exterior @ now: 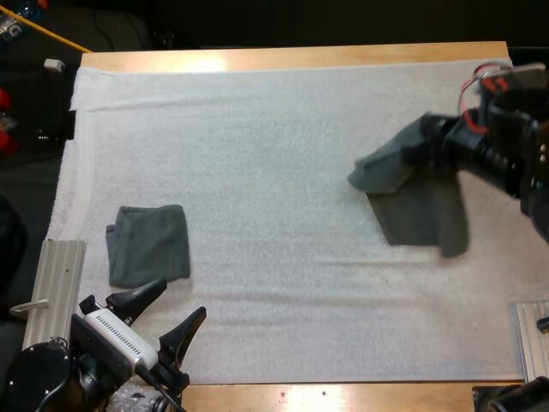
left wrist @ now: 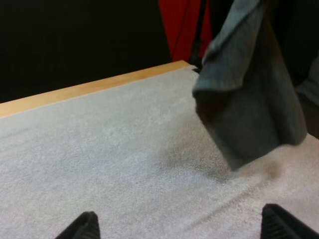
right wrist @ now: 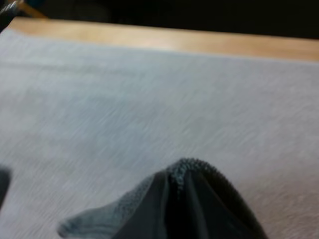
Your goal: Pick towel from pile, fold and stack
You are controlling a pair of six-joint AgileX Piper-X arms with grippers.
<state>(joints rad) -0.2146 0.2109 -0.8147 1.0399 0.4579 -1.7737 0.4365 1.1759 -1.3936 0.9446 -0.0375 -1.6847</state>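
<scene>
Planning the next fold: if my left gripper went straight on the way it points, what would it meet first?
Probably bare white mat; the left gripper looks tilted down. The hanging towel lies farther on, off to one side.

We see the towel (right wrist: 185, 167) blurred and cut off just where our right end effector (exterior: 418, 148) grips it.

One bench (exterior: 292, 57) carries one white mat (exterior: 274, 129) and two dark grey-green towels, a folded towel (exterior: 148, 245) and a hanging towel (exterior: 419, 215), with two claws, the left claw (exterior: 183, 297) spread wide and the right claw (exterior: 431, 140) pinching the hanging towel.
</scene>
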